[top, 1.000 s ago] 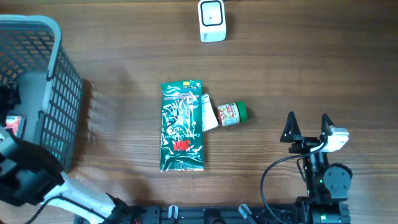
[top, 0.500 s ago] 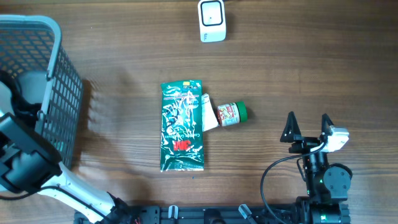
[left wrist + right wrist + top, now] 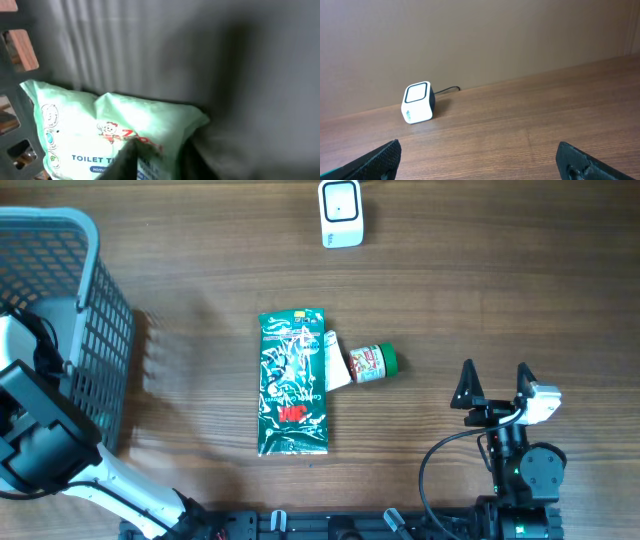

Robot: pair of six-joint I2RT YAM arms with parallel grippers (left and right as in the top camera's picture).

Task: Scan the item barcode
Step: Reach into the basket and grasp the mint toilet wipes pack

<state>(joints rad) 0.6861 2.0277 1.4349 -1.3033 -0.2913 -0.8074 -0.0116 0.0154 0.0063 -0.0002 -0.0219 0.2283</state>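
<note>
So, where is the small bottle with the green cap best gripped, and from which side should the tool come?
Grip the bottle across its labelled middle, coming straight down from above. It lies on its side, green cap toward the right tool, and its other end seems to touch a white item beside the green pouch, so only its two long sides look free.

mock shop checkout: barcode scanner [image 3: 341, 213], shopping basket [image 3: 105, 350]
</note>
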